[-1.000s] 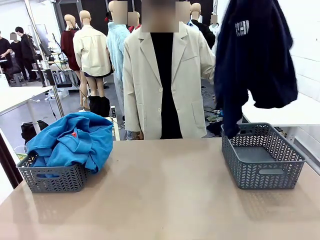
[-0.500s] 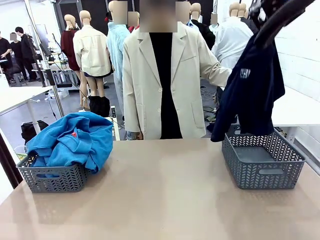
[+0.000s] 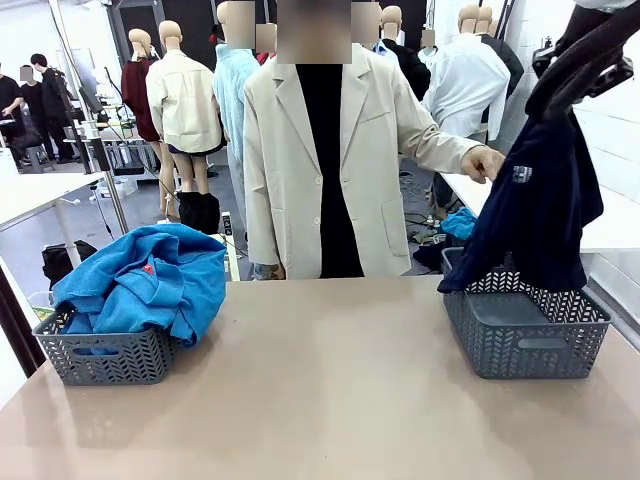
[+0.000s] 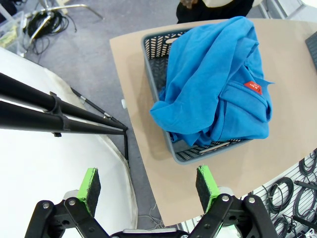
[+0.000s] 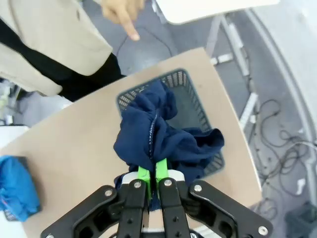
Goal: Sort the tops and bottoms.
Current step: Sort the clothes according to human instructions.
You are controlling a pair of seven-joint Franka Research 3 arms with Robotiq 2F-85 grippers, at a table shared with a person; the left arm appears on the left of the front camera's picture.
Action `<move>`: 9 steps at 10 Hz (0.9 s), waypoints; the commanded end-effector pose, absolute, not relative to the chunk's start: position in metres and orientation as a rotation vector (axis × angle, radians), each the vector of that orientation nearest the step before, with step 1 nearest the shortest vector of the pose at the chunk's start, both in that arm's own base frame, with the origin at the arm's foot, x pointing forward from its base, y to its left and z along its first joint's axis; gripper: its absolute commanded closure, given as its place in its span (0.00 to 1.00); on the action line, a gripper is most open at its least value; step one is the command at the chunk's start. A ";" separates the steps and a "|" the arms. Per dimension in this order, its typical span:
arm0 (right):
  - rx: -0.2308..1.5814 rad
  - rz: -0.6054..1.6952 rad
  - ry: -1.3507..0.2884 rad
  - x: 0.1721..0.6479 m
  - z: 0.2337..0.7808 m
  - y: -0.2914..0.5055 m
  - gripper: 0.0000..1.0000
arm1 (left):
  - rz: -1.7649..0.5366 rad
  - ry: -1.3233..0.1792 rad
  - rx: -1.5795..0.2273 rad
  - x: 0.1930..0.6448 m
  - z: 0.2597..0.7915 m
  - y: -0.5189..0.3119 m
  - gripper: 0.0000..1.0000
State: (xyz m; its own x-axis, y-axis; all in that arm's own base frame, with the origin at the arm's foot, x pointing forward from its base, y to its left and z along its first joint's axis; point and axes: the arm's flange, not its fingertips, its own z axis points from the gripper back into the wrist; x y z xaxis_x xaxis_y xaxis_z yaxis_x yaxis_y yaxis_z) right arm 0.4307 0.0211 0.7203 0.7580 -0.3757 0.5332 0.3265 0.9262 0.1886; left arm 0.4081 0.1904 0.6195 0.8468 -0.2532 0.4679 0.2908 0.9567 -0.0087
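Front view showed the right arm raised at the upper right with a dark navy garment [image 3: 545, 215] hanging from it, its lower hem draped over the far rim of the grey basket on the right [image 3: 525, 345]. The right wrist view confirmed the hold: the right gripper's fingers [image 5: 151, 174] were clenched on a pinch of that navy fabric, the cloth trailing down into and across the basket below. The person's hand [image 3: 484, 163] was beyond the basket, pointing toward the garment but clear of it.

The step in hand looked like placing one of the bottoms into the right basket. The next move would likely call for lowering the cloth until most of it sat inside the walls, then letting go, taking care that the hem did not hang outside the rim.

On the left of the surface [image 3: 330, 390], the other grey basket [image 3: 100, 355] was heaped with the blue tops [image 3: 145, 280], one showing a small red tag. The left wrist view looked down on that heap from well above, the left gripper's fingers [image 4: 148, 184] spread wide and empty.

The right gripper itself was partly hidden by the cloth in the front view. How many shirts lay in the heap could not be counted.
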 end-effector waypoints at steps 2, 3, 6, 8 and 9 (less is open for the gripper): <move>0.174 -0.424 -0.576 0.438 0.692 0.005 1.00 | -0.285 -0.481 -0.078 0.408 0.620 0.190 0.00; 0.206 -0.424 -0.560 0.454 0.679 0.001 1.00 | -0.285 -0.481 -0.078 0.408 0.620 0.190 0.00; 0.272 -0.344 -0.536 0.489 0.638 0.020 1.00 | -0.285 -0.481 -0.078 0.408 0.620 0.190 0.00; 0.291 -0.302 -0.494 0.513 0.608 0.037 1.00 | -0.285 -0.481 -0.078 0.408 0.620 0.190 0.00; 0.278 -0.316 -0.445 0.523 0.592 0.041 1.00 | -0.285 -0.481 -0.078 0.408 0.620 0.190 0.00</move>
